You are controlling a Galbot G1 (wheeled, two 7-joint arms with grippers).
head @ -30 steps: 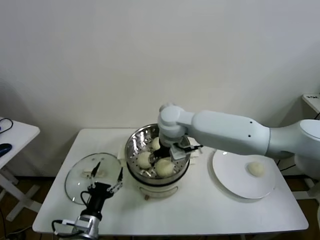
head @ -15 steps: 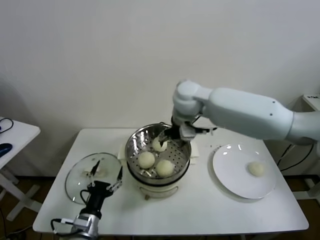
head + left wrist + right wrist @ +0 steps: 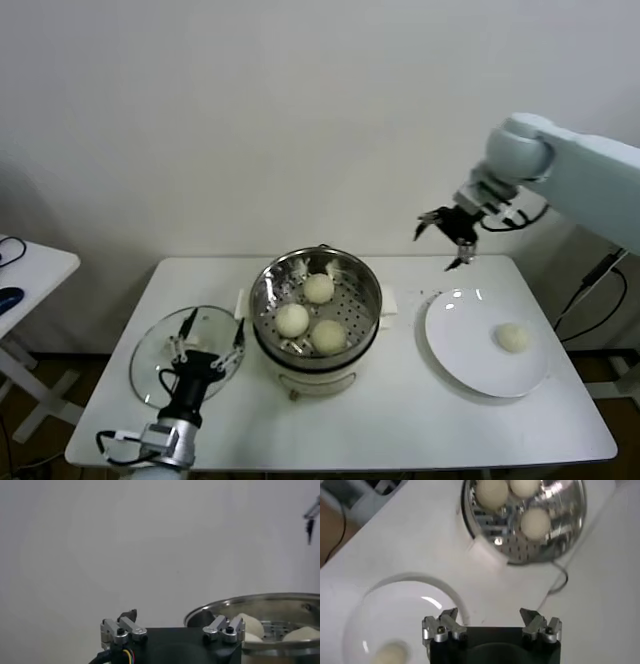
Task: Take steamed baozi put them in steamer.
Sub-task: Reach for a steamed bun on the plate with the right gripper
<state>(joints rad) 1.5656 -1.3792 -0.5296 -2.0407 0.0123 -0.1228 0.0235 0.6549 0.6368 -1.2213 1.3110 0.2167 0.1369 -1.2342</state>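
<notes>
The steel steamer point(image 3: 268, 285) stands mid-table with three baozi on its perforated tray: one at the back point(image 3: 318, 288), one at the left point(image 3: 292, 320) and one at the front point(image 3: 328, 335). A fourth baozi point(image 3: 513, 337) lies on the white plate point(image 3: 460, 340) to the right. My right gripper point(image 3: 442, 246) hangs open and empty, high above the table between steamer and plate. Its wrist view looks down on the steamer point(image 3: 560, 535), the plate point(image 3: 380, 600) and the plate's baozi point(image 3: 390, 653), with the gripper point(image 3: 490, 614) holding nothing. My left gripper point(image 3: 212, 330) waits open over the glass lid.
A round glass lid point(image 3: 155, 355) lies flat on the table left of the steamer. A small white side table point(image 3: 30, 270) stands at the far left. The left wrist view shows the steamer's rim point(image 3: 250, 602) and the wall behind.
My right gripper rose out of the steamer and swung up and to the right, empty. The three baozi stay in the steamer. The left arm has barely moved.
</notes>
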